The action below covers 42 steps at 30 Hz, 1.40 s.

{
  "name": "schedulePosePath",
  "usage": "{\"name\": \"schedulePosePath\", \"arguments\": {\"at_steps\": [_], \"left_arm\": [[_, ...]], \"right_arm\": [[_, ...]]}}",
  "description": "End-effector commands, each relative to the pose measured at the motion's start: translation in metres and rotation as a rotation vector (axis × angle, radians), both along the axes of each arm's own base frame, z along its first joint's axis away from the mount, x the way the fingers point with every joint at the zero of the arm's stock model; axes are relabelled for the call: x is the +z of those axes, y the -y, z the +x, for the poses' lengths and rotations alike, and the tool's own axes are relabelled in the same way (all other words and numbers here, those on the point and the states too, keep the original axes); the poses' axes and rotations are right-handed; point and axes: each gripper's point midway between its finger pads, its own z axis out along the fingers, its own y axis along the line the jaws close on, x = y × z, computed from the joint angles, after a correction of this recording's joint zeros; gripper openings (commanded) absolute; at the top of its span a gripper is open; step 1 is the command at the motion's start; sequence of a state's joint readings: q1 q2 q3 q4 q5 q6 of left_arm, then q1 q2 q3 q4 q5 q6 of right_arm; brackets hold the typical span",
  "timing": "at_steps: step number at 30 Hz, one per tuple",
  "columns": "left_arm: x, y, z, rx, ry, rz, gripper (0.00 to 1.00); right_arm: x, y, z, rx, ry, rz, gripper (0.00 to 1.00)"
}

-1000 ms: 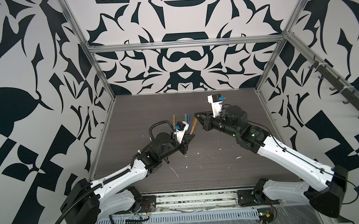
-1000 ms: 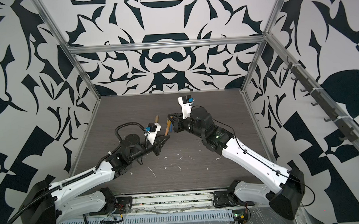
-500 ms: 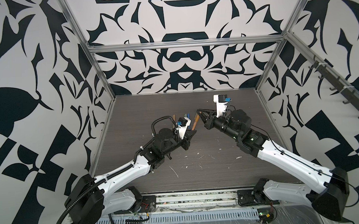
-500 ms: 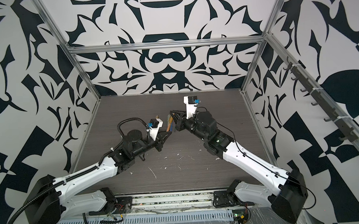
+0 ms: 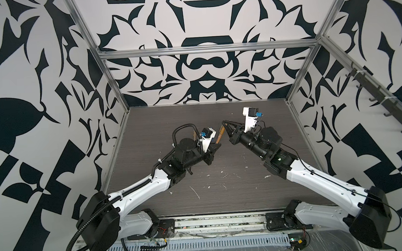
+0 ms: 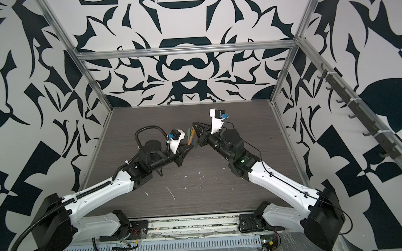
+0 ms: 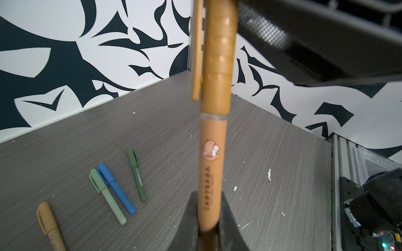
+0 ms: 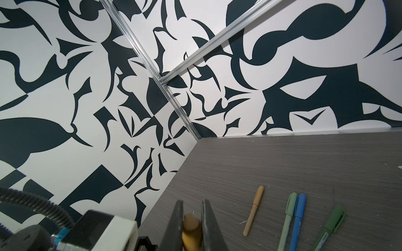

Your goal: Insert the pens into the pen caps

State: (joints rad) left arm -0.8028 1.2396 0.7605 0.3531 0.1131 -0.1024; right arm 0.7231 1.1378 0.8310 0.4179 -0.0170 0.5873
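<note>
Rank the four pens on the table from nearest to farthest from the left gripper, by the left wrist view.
1. dark green pen, on the side towards the left gripper, which holds the orange-brown pen.
2. blue pen, next over.
3. pale green pen, beside the blue pen, on its far side.
4. tan pen, alone beyond the others.

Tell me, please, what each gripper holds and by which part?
Left gripper: orange-brown pen, by its barrel's uncapped end. Right gripper: its cap, near the closed end.
</note>
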Motion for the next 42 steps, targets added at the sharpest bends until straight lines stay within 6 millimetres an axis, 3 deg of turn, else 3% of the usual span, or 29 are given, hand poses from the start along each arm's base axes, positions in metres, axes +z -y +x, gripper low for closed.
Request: {"name": "schedulePosePath", "arguments": {"at_steps": [1, 9, 17, 20, 23, 29, 33, 37, 42], "left_arm": [[0.174, -0.023, 0.019, 0.115, 0.342, -0.413, 0.00], [0.187, -0.020, 0.023, 0.106, 0.365, -0.423, 0.00], [0.169, -0.020, 0.024, 0.103, 0.336, -0.379, 0.00], [0.147, -0.012, 0.016, 0.039, 0.290, -0.308, 0.00], [0.108, -0.006, 0.007, -0.025, 0.189, -0.221, 0.00], [0.029, -0.014, -0.012, -0.059, 0.006, -0.147, 0.00], [-0.014, -0.020, -0.026, -0.071, -0.116, -0.126, 0.00], [-0.027, -0.030, -0.030, -0.037, -0.156, -0.124, 0.00], [-0.030, -0.041, -0.015, 0.077, -0.157, -0.070, 0.00]], "right_arm": [[-0.139, -0.033, -0.060, 0.280, -0.390, -0.246, 0.00], [-0.155, -0.041, -0.069, 0.313, -0.422, -0.258, 0.00], [-0.136, -0.039, -0.063, 0.281, -0.377, -0.261, 0.00], [-0.125, -0.037, -0.059, 0.256, -0.354, -0.248, 0.04], [-0.104, -0.026, -0.057, 0.206, -0.306, -0.201, 0.14], [-0.052, -0.001, -0.059, 0.125, -0.184, -0.161, 0.28], [-0.039, 0.009, -0.062, 0.095, -0.148, -0.168, 0.33], [-0.039, 0.017, -0.062, 0.067, -0.134, -0.187, 0.34], [-0.042, 0.029, -0.058, 0.008, -0.134, -0.199, 0.34]]}}
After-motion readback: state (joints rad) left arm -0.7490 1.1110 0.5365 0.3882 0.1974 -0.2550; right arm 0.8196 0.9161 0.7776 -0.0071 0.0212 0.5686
